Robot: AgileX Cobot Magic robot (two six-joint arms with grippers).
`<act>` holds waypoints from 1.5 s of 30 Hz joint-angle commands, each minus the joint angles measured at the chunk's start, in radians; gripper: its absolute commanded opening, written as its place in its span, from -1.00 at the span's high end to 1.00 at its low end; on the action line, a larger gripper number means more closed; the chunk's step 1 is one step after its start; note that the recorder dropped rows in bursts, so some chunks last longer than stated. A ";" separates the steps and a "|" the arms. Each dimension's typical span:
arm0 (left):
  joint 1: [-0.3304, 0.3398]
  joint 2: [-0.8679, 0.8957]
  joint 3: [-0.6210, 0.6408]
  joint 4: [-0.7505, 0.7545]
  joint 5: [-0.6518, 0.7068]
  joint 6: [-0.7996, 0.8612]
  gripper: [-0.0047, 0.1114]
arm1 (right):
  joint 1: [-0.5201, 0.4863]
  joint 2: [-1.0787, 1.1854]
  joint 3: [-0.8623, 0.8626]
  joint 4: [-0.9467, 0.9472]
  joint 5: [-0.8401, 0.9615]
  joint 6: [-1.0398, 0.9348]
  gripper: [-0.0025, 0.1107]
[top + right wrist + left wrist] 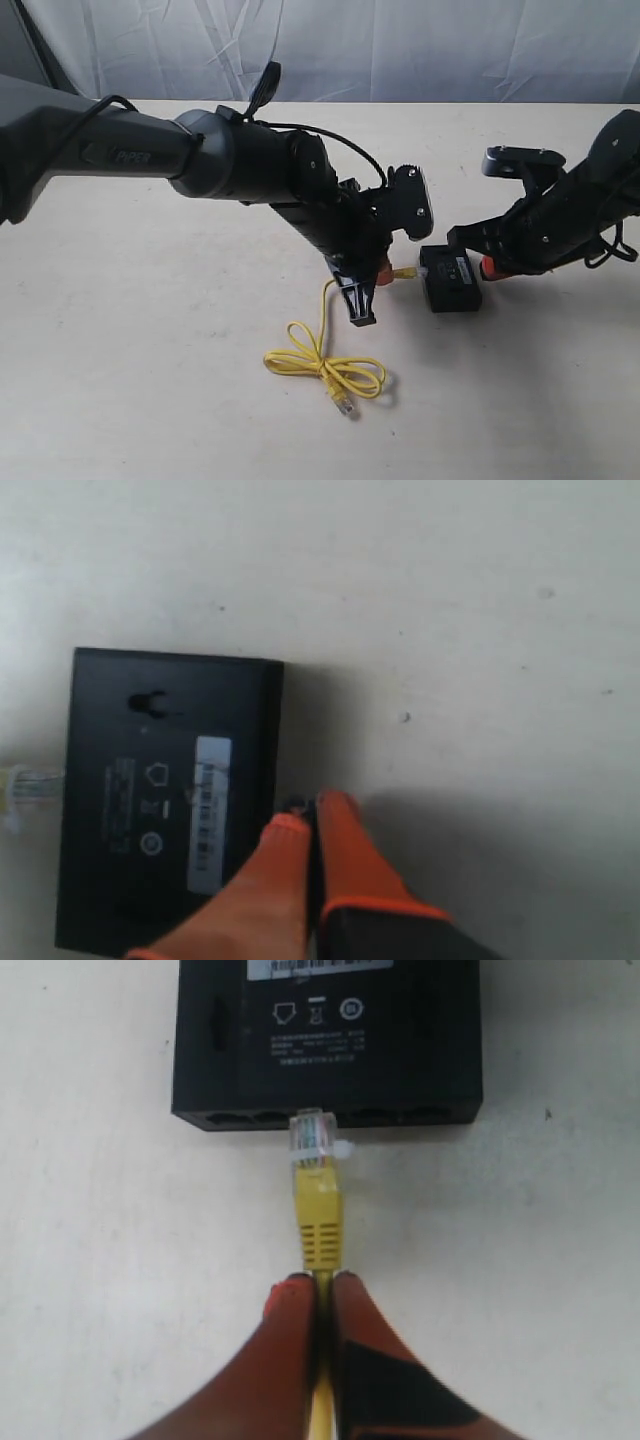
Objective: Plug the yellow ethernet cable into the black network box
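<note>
Bright yellow plastic on cable (320,364), smooth and slightly glossy, pinched between left fingers (280,1360). Ribbed moulded boot (320,1225) just ahead of those fingertips, same yellow plastic. Clear hard plastic on plug (311,1140) beyond boot, glassy, coloured wires visible through it. Matt black plastic on box (400,1050) ahead of plug: smooth, dull, with white print. Pale paper-like label (210,810) on its top, beside right fingers (350,850). Orange rubbery-looking skin on both pairs of fingers, smooth, softly shiny, with black patches further back. Pale table (150,350) under both hands: matt, smooth, faintly speckled. Dark grey arm shells (250,160), hard, satin. White wrinkled cloth (400,50) behind, matt.
</note>
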 commanded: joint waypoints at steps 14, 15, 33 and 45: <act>-0.002 0.012 -0.004 -0.024 -0.028 0.056 0.92 | -0.004 0.042 0.001 0.019 -0.031 0.003 0.96; -0.002 0.012 -0.004 -0.024 -0.028 0.064 0.92 | -0.004 0.045 0.001 0.030 -0.031 -0.004 0.96; -0.002 0.032 -0.004 -0.034 -0.028 0.087 0.92 | -0.004 0.054 0.001 0.040 -0.045 -0.011 0.96; -0.002 0.032 -0.004 -0.061 -0.043 0.105 0.92 | -0.002 0.054 0.001 0.085 -0.047 -0.060 0.96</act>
